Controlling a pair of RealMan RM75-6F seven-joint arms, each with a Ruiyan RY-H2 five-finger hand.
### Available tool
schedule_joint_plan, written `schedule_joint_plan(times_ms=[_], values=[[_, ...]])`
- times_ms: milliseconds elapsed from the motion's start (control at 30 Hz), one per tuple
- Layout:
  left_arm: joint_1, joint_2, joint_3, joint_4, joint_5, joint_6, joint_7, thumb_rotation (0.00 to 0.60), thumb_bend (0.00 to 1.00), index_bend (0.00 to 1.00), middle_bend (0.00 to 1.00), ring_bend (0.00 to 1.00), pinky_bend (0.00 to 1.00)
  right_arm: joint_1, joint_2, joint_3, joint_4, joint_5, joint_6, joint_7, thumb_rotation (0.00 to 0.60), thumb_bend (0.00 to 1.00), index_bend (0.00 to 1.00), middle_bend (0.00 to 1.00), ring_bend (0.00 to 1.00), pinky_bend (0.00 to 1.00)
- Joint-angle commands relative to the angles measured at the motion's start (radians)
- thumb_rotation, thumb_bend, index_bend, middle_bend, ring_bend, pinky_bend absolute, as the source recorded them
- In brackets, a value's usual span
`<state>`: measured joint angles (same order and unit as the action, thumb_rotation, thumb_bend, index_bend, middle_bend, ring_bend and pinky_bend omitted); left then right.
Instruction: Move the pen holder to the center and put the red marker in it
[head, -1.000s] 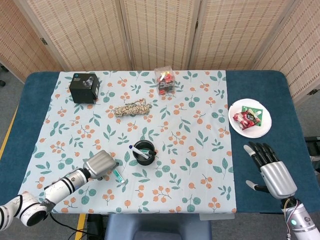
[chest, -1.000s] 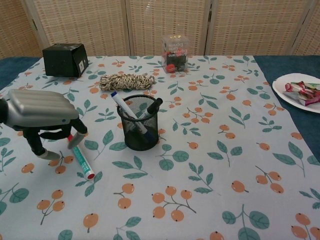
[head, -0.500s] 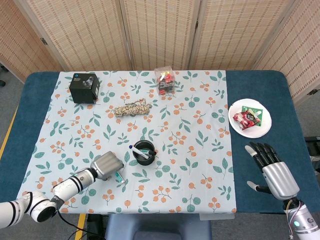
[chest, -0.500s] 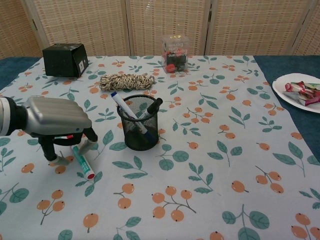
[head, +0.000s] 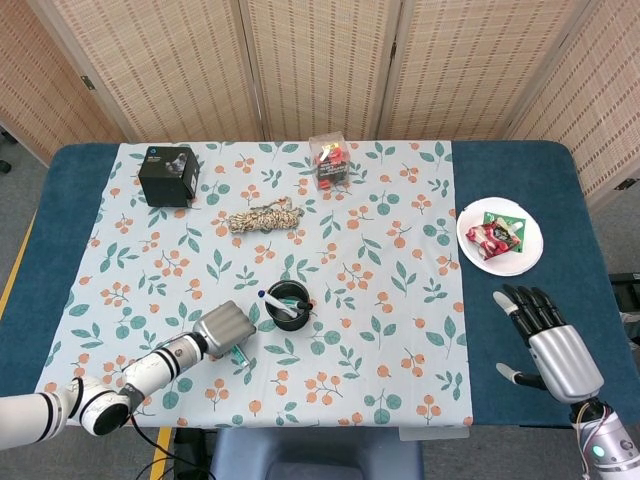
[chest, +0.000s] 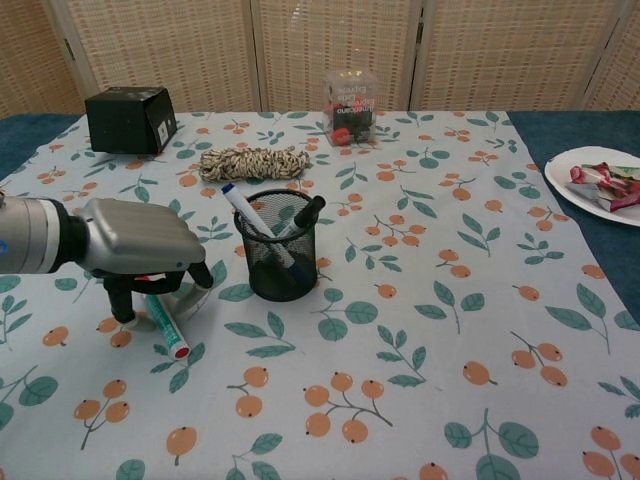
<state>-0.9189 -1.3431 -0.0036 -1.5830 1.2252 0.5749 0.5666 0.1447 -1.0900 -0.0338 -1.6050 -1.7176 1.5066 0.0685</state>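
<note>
The black mesh pen holder stands upright on the floral cloth with two pens in it. Just to its left lies the marker, green-bodied with a red cap at its near end, flat on the cloth. My left hand hovers palm down over the marker's far end. Its fingers reach down on either side with the marker between them, not lifted. My right hand hovers open with fingers spread over the blue table at the right, only in the head view.
A black box sits at the back left, a coil of rope behind the holder, and a clear box at the back middle. A white plate with a snack packet is on the right.
My left hand has moved right towards the pen holder and now straddles the marker. The marker and holder have not moved. The right hand drifted slightly nearer the table's front edge.
</note>
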Motion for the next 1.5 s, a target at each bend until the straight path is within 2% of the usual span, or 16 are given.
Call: schedule_joint_plan(times_ms=[33,233,533,700,833,1033,1200,1333,1500], values=[[-0.008,-0.011,0.013,0.011,-0.016,-0.001,0.008,0.6,0.31,0.55,0.91,0.88,0.87,-0.004,0.003,0.0,0.002,-0.003,0.007,0.005,0.6,0.1,0.0,0.0,0.0,0.0],[-0.013,-0.032,0.036,0.029,-0.023,0.009,0.005,0.6,0.31,0.57,0.91,0.88,0.87,-0.006,0.003,0.0,0.002,-0.008,0.01,0.007,0.6,0.1,0.0,0.0,0.0,0.0],[-0.009,-0.01,0.052,-0.01,0.011,0.05,-0.016,0.6,0.35,0.71,0.94,0.88,0.89,-0.003,0.0,0.001,0.001,-0.008,0.002,0.001,0.6,0.1,0.0,0.0,0.0,0.0],[0.0,0.037,0.06,-0.084,0.008,0.095,0.006,0.6,0.35,0.72,0.94,0.88,0.89,-0.003,0.0,0.001,0.002,-0.009,0.0,0.002,0.6,0.1,0.0,0.0,0.0,0.0],[0.022,0.109,0.056,-0.193,-0.007,0.15,-0.002,0.6,0.35,0.72,0.94,0.88,0.89,0.0,-0.002,0.003,0.001,-0.005,-0.008,0.0,0.6,0.1,0.0,0.0,0.0,0.0],[0.065,0.258,0.011,-0.373,-0.019,0.254,-0.088,0.6,0.35,0.72,0.94,0.89,0.89,0.006,-0.007,0.004,-0.003,0.0,-0.025,-0.01,0.6,0.1,0.0,0.0,0.0,0.0],[0.096,0.364,-0.057,-0.463,-0.058,0.31,-0.234,0.6,0.35,0.72,0.94,0.89,0.89,0.012,-0.011,0.006,-0.005,0.009,-0.04,-0.015,0.6,0.1,0.0,0.0,0.0,0.0],[0.099,0.398,-0.112,-0.482,-0.109,0.285,-0.388,0.6,0.35,0.72,0.94,0.89,0.9,0.018,-0.013,0.009,-0.006,0.018,-0.053,-0.019,0.6,0.1,0.0,0.0,0.0,0.0],[0.086,0.381,-0.179,-0.461,-0.139,0.241,-0.555,0.6,0.35,0.72,0.94,0.89,0.9,0.021,-0.014,0.013,-0.004,0.023,-0.057,-0.017,0.6,0.1,0.0,0.0,0.0,0.0]])
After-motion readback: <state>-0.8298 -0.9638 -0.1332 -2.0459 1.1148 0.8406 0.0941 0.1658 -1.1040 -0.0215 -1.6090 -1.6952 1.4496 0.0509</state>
